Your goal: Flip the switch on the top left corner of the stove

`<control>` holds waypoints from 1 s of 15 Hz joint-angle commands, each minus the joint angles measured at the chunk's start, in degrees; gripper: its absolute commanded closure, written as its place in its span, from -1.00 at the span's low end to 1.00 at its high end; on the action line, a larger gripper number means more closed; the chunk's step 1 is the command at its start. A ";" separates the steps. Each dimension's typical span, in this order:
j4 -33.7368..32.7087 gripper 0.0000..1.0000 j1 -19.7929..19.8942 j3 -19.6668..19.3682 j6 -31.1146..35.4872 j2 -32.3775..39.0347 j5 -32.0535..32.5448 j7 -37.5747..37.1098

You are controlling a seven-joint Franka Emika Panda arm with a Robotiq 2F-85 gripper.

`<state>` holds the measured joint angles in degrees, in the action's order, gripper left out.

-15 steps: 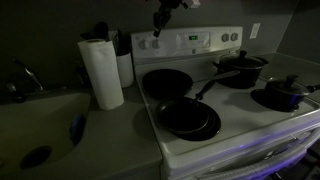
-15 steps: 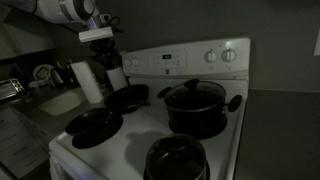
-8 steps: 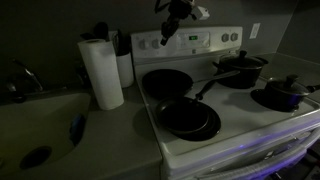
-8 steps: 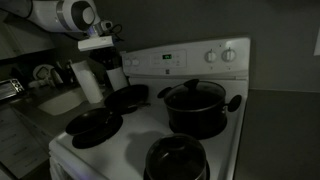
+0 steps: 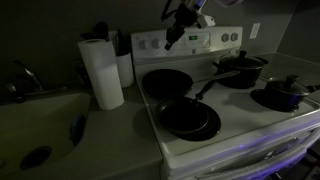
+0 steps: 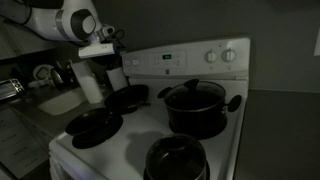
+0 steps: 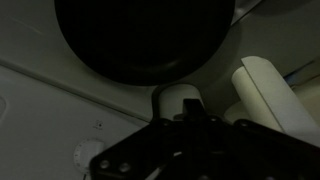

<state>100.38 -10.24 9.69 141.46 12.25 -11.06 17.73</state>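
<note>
Stove (image 5: 240,122): white range on the right of an exterior view, next to the grey sink counter (image 5: 60,125); its raised back panel (image 5: 205,40) stands against the wall.
Cookware: a dark skillet (image 5: 188,118) sits at the front and a second one just behind it. A lidded pot (image 5: 240,68) is at the back, and a small pot (image 5: 283,92) is near the right edge.
Paper towel roll (image 5: 102,72): upright on the counter, just beside the stove's left side.
Gripper (image 5: 170,41): hangs from the arm at the top of the frame, tilted down toward the left end of the back panel. It is close in front of the panel; whether it touches cannot be told.
Fingers: too dark and small here to say if they are parted or pressed together.

Stove in an exterior view (image 6: 135,127): seen from its front corner, four dark pans on top, with a green-lit display (image 6: 167,57) and round knobs (image 6: 230,55) on the back panel.
Gripper in this view (image 6: 101,58): under the white arm (image 6: 70,22), above the utensil holder and beside the panel's far end.

Wrist view, stove (image 7: 40,100): pale surface at left, with a dark round pan (image 7: 145,35) across the top.
Wrist view, gripper (image 7: 190,128): a black silhouette at the bottom edge over a pale round object (image 7: 172,98) of unclear kind. The paper towel roll lies to the right, and the finger state cannot be told.
</note>
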 commanded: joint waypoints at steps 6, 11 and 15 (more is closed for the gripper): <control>3.58 0.68 1.01 1.17 3.28 -1.28 -0.96 -0.93; 4.11 -0.15 1.09 1.28 3.42 -1.47 -1.37 -0.96; 3.96 -0.57 1.09 1.38 3.52 -1.28 -1.24 -0.66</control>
<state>104.58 -9.91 10.17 144.98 10.84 -12.80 17.24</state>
